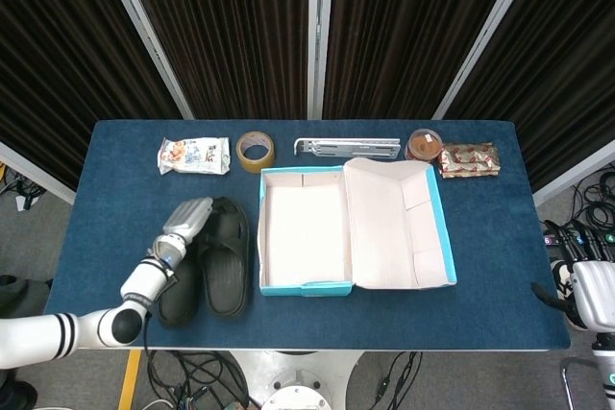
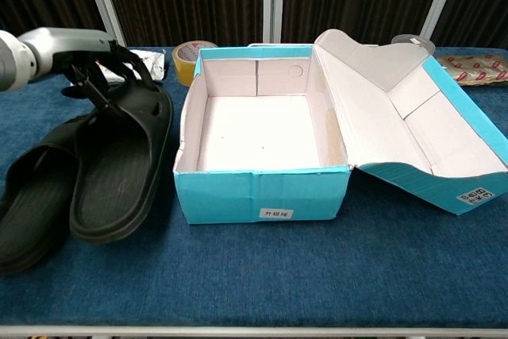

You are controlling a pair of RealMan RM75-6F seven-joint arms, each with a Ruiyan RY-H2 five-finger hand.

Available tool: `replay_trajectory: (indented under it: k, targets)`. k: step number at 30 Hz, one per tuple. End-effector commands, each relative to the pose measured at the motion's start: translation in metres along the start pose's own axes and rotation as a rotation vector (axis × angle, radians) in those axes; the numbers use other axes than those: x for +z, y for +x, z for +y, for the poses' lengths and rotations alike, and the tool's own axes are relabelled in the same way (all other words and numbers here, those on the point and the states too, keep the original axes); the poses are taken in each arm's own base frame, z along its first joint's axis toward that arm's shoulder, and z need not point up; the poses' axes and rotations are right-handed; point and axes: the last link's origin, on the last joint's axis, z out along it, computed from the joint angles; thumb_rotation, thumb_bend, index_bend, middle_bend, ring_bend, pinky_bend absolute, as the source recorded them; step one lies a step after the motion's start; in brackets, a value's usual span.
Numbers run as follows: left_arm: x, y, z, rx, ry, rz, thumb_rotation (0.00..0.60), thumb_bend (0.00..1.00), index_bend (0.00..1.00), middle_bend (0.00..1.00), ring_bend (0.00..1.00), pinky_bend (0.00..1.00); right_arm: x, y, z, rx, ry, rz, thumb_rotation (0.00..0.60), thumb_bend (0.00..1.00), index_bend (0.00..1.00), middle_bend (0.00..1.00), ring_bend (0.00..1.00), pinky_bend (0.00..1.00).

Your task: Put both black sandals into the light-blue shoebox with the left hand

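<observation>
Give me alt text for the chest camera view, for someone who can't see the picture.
The robot's left hand grips the far end of a black sandal, tilting it up beside an open, empty light-blue shoebox on a blue table. The second black sandal lies flat at far left, and a tape roll and snack packet sit behind.

The left arm (image 1: 82, 325) is glossy white tubing with black rings at the joints; it narrows to a silver-grey wrist cuff; the left hand (image 2: 89, 59) has a pale metallic grey back and thin black fingers (image 2: 119, 59); the right hand (image 1: 593, 297) is a white-grey housing with a black bit sticking out.
</observation>
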Motion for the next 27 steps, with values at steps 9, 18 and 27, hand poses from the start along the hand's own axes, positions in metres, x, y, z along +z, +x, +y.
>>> replay_trajectory:
  k: [9, 18, 27]
  targets:
    - [-0.008, 0.058, 0.001, -0.278, -0.07, 0.209, 0.6, 0.13, 0.49, 0.53, 0.89, 0.91, -0.001, 0.004, -0.002, -0.021, 0.003, 0.012, 0.6, 0.07, 0.08, 0.16, 0.03, 0.08]
    - [0.031, 0.011, 0.074, -0.568, -0.352, 0.078, 0.6, 0.13, 0.49, 0.52, 0.87, 0.88, 0.002, 0.014, -0.013, -0.051, 0.031, 0.018, 0.6, 0.07, 0.08, 0.16, 0.03, 0.08]
    - [0.074, -0.02, 0.109, -0.667, -0.41, 0.026, 0.6, 0.13, 0.47, 0.52, 0.83, 0.77, -0.003, 0.023, -0.014, -0.072, 0.017, 0.02, 0.6, 0.07, 0.08, 0.16, 0.03, 0.08]
